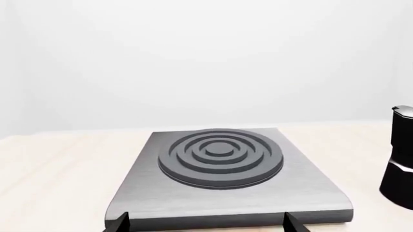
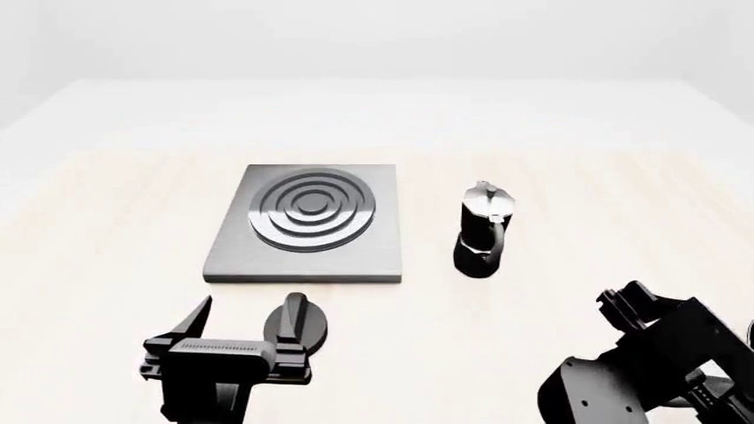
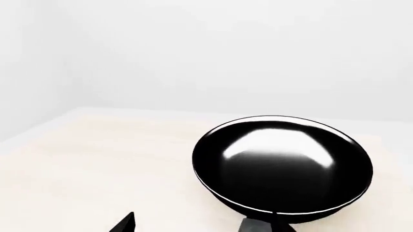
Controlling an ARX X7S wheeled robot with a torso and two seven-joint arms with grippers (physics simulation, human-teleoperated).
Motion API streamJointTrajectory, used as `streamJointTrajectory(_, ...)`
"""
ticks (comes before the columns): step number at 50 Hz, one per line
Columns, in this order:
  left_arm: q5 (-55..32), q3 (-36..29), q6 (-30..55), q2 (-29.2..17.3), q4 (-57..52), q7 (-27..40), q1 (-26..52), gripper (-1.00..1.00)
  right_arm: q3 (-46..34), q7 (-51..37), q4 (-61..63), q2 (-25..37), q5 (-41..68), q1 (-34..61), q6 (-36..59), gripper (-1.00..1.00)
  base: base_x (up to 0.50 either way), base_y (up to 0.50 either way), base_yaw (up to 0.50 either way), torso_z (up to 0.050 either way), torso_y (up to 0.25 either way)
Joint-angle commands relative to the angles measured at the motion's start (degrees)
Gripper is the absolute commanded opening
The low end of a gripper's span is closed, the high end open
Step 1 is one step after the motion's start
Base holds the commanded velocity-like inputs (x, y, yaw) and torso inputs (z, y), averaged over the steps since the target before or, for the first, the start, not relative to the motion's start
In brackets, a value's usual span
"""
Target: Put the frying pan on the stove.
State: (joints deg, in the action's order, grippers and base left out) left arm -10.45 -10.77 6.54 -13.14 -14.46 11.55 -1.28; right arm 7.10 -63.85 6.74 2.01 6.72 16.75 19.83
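The frying pan (image 3: 284, 166), glossy black with a shiny inside, shows in the right wrist view and in part at the head view's lower right edge, lying on the pale table just ahead of my right gripper (image 3: 193, 224). That gripper is open and empty; the root of the pan's handle (image 3: 281, 220) runs down close beside one fingertip (image 3: 258, 226). The stove (image 2: 309, 221), a grey slab with dark rings, lies at centre left. My left gripper (image 2: 245, 320) is open and empty just in front of the stove's near edge. In the left wrist view the stove (image 1: 219, 164) lies straight ahead of my left gripper (image 1: 206, 224).
A black-and-silver moka pot (image 2: 483, 230) stands upright right of the stove, a small gap apart; it also shows in the left wrist view (image 1: 397, 159). My right arm (image 2: 659, 358) is at the lower right. The pale wooden table (image 2: 106, 238) extends all round.
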Motion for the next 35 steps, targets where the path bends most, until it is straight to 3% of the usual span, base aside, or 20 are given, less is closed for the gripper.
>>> streamJointTrajectory(1, -0.12, -0.68, 0.26, -0.34, -0.72, 0.31, -0.12, 1.00, 0.87, -3.03, -2.16, -0.75, 4.77, 1.56, -1.32, 1.00, 0.00, 0.00, 0.00, 0.000, 0.000)
streamJointTrajectory(35, -0.66, -1.59, -0.12, -1.33, -0.14, 0.91, -0.07, 1.00, -1.34, -10.65, -8.97, 0.91, 9.11, 2.71, -8.26, 1.00, 0.00, 0.00, 0.00, 0.000, 0.000)
